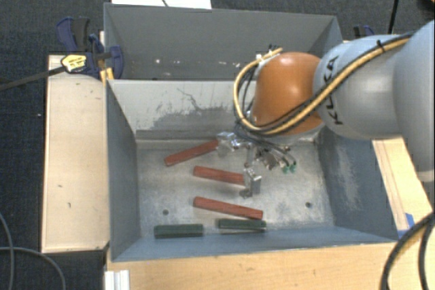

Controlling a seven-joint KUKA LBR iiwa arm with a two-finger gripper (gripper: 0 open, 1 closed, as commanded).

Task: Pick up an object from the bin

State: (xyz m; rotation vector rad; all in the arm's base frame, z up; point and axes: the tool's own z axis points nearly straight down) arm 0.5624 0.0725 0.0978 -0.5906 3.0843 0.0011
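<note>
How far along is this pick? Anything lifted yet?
Done: the gripper is down in the bin, at the right end of the middle red-brown stick. In hand: nothing lifted; that stick lies flat on the bin floor, and whether it is gripped I cannot tell. Left: securing it and raising it out.

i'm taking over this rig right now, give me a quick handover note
End effector: low in the bin, at the right end of the middle red stick.
Things: upper red stick up-left of it, lower red stick below; left green stick and right green stick by the near wall.
Done: nothing lifted; all five lie on the floor.
Left: grasp one, lift it out.
</note>
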